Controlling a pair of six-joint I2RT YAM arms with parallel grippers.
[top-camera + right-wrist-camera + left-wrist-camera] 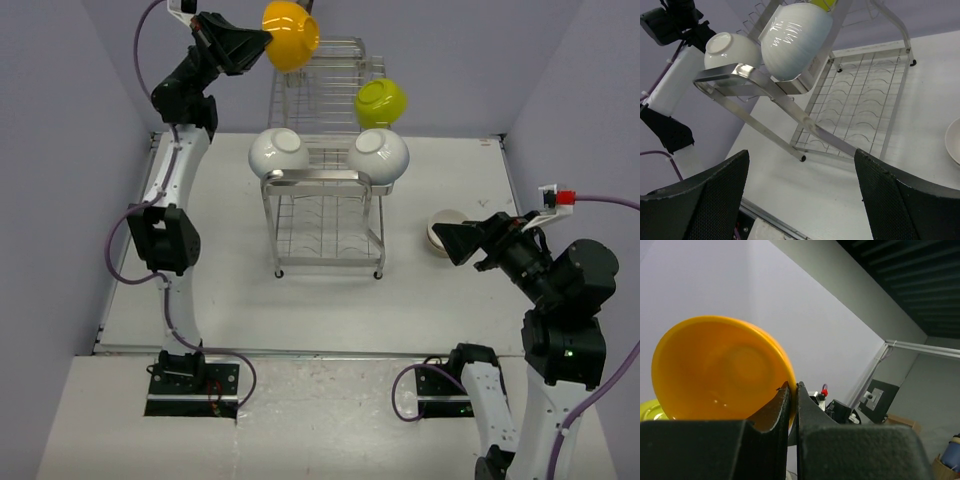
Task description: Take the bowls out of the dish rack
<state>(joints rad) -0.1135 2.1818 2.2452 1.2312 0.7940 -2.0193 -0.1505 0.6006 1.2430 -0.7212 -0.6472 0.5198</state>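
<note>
Left gripper [265, 40] clamps the orange bowl [292, 35] at frame top, right gripper [447, 240] released; carry it well clear of the dish rack [312, 178] wires

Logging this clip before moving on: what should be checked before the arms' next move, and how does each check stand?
1. Grip: left gripper shut on the rim of the orange bowl: ok.
2. Clearance: orange bowl free of rack: ok, no wires around it in left wrist view.
3. Other arm: right gripper open, empty: ok.
4. Unloading done: not ok; left white bowl, right white bowl, green bowl remain.
5. Grip firm enough to carry: cannot tell.
</note>
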